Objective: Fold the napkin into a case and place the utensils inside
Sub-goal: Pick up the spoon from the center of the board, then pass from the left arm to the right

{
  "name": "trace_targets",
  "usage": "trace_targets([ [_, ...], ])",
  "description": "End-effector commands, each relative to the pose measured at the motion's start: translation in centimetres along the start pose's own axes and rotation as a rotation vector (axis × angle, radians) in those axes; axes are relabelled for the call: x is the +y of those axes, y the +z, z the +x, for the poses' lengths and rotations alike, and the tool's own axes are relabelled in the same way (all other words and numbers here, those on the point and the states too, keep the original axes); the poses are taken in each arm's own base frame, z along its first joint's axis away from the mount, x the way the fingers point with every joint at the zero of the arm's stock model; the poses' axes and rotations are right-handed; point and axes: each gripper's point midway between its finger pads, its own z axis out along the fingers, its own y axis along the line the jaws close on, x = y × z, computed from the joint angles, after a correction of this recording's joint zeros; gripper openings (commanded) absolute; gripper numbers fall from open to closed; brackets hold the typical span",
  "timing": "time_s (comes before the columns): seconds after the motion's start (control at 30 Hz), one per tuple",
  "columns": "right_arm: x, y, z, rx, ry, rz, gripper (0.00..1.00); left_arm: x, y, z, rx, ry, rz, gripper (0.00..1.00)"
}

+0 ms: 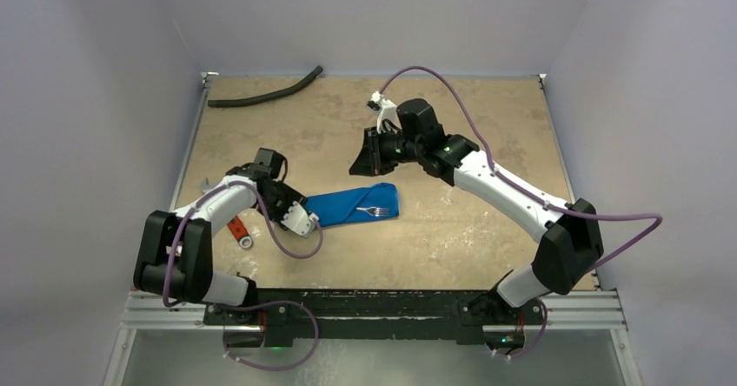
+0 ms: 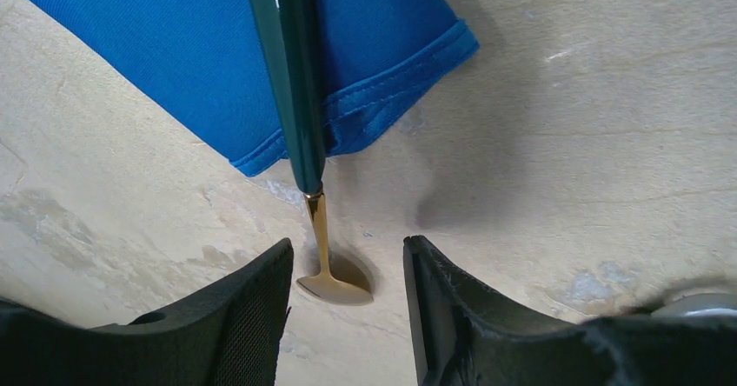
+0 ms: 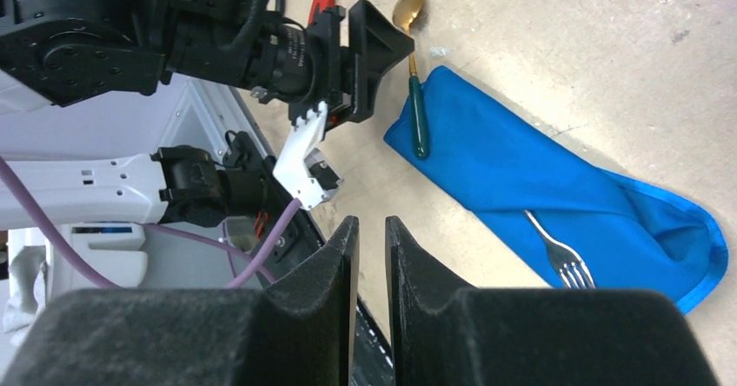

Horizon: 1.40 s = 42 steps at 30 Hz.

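L gripper (image 2: pixel 348 316) low at case's (image 1: pixel 356 205) left end, fingers apart w/ spoon's (image 2: pixel 335 280) gold bowl between them on worktop (image 1: pixel 452 238), green handle lying on the cloth. Fork (image 1: pixel 375 210) tines poke from right end. R gripper (image 3: pixel 371 264) beyond, raised, fingers nearly together, empty.

One napkin (image 1: pixel 356 204), one fork (image 1: pixel 375 210), one spoon (image 3: pixel 414 64), one hose (image 1: pixel 265 92), one wrench (image 1: pixel 240 232).
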Motion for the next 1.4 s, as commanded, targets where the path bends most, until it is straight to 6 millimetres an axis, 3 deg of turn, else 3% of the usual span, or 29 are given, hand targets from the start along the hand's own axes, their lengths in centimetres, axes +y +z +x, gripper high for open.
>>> trace_targets([
  [0.0,1.4,-0.4,-0.5,-0.027,-0.016,-0.065,0.19,2.5,-0.1,0.0,-0.012,0.042,-0.050,0.49],
  [0.17,1.2,-0.2,-0.1,-0.018,-0.004,-0.072,0.19,2.4,0.6,-0.4,-0.035,0.051,0.000,0.50],
  [0.27,1.1,-0.1,0.1,-0.019,0.003,-0.070,0.18,1.6,1.4,-0.8,-0.048,0.074,0.069,0.45],
  [0.53,1.0,-0.6,0.3,-0.033,0.027,-0.074,0.18,0.1,2.6,0.0,-0.021,0.039,0.194,0.13],
  [0.67,1.0,-0.7,0.5,-0.037,0.032,-0.083,0.18,0.3,2.2,-0.1,-0.014,-0.005,0.171,0.00],
  [0.83,1.2,-0.7,0.4,-0.036,0.028,-0.094,0.18,1.5,0.2,0.0,0.006,-0.104,0.107,0.00],
  [0.97,1.3,-1.1,-0.3,-0.058,0.020,-0.094,0.18,5.9,-4.9,-0.8,-0.083,-0.271,-0.079,0.00],
  [1.17,1.5,-3.1,-3.5,-0.141,-0.003,-0.102,0.35,12.8,-17.2,-2.3,-0.388,-0.618,-0.400,0.00],
  [1.3,2.2,-4.2,-5.1,-0.188,-0.033,-0.171,0.44,15.0,-24.5,-5.8,-0.689,-0.785,-0.519,0.00],
  [1.37,3.5,-4.4,-5.1,-0.197,-0.058,-0.264,0.48,16.1,-27.5,-8.0,-0.849,-0.851,-0.548,0.00],
])
